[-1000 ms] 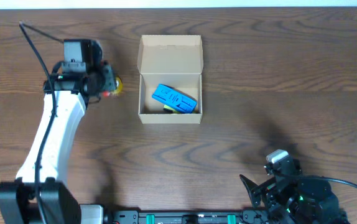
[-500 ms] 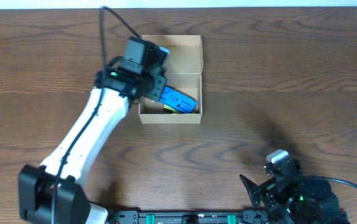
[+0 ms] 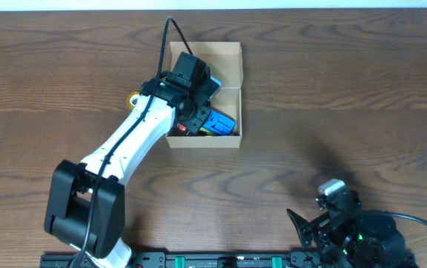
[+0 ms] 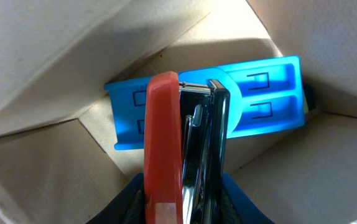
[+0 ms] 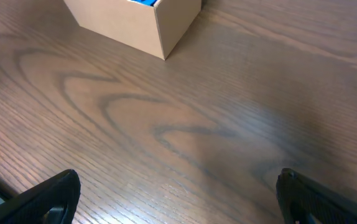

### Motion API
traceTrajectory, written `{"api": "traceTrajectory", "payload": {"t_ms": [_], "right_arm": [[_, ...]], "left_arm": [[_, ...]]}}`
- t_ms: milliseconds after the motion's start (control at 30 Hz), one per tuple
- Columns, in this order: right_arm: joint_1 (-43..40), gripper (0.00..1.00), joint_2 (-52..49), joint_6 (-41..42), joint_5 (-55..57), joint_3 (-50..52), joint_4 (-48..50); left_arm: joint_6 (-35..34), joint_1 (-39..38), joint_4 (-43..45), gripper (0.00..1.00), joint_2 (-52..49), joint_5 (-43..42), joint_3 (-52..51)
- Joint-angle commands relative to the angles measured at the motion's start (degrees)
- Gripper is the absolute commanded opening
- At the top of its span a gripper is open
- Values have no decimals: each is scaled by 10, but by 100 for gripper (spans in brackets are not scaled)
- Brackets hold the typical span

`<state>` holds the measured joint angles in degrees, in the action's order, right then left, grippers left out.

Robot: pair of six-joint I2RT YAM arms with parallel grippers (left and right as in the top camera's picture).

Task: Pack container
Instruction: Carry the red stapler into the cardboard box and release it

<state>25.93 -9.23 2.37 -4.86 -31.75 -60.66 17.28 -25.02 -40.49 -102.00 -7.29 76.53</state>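
The container [image 3: 203,50] is a tan cardboard box standing open, its flap lid folded back. A blue plastic item [image 3: 222,125] lies inside it. My left gripper [image 3: 192,110] is inside the box, shut on a red and chrome stapler [image 4: 163,149], and holds it just above the blue item [image 4: 267,93]. A red bit of the stapler [image 3: 181,128] shows in the overhead view. The box walls [image 4: 48,43] surround the stapler. My right gripper [image 3: 309,229] is open and empty at the near right edge; its wrist view sees a box corner [image 5: 142,26].
A small yellow object [image 3: 133,97] lies on the wooden table just left of the box. The white left arm [image 3: 128,149] stretches diagonally from the near left edge to the box.
My left gripper has moved right from the spot left of the box to over and into the box, carrying the stapler. The right arm has not moved.
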Motion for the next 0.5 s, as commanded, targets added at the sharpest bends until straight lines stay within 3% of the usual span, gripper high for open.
{"api": "traceTrajectory", "payload": {"t_ms": [0,100,200,467], "right_arm": [[-5,99,3,6,4,1,-1],[-5,99,3,6,4,1,-1],[-5,99,3,6,4,1,-1],[-5,99,3,6,4,1,-1]], "left_arm": [[23,0,1,31,-13,4,12],[23,0,1,36,-20,4,12],[23,0,3,56,-21,4,12],[8,0,8,62,-20,-2,17]]}}
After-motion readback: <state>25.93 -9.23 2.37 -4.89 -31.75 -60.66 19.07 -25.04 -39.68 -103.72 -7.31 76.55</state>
